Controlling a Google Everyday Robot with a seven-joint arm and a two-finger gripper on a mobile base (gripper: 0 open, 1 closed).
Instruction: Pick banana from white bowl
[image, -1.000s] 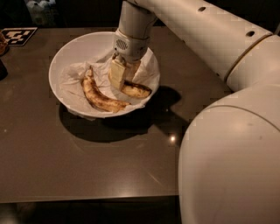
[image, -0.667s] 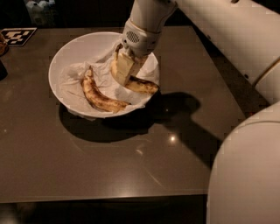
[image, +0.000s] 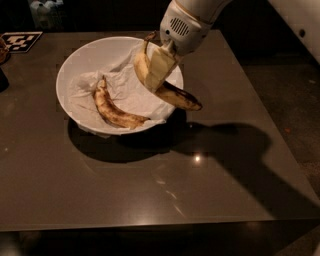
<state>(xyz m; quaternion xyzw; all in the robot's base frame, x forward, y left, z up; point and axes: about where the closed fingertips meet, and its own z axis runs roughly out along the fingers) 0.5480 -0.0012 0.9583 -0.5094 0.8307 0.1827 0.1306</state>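
Observation:
The large white bowl (image: 75, 65) lined with crumpled white paper sits on the dark table. My gripper (image: 156, 70) is above the bowl's right rim, shut on the plump yellow banana (image: 175, 96). The banana hangs in the air clear of the paper, its thin dark stem up by the wrist and its dark-brown tip pointing down and right past the rim. The brown-speckled banana (image: 114, 108) still lies on the paper inside the bowl.
The bowl stands on a dark brown table (image: 150, 180). A black-and-white marker tag (image: 20, 41) lies at the table's far left corner. A dark object (image: 3, 79) sits at the left edge. The table's right edge drops to the floor.
My gripper has lifted the banana up out of the bowl and a little to the right. The arm has risen. The speckled banana has not moved.

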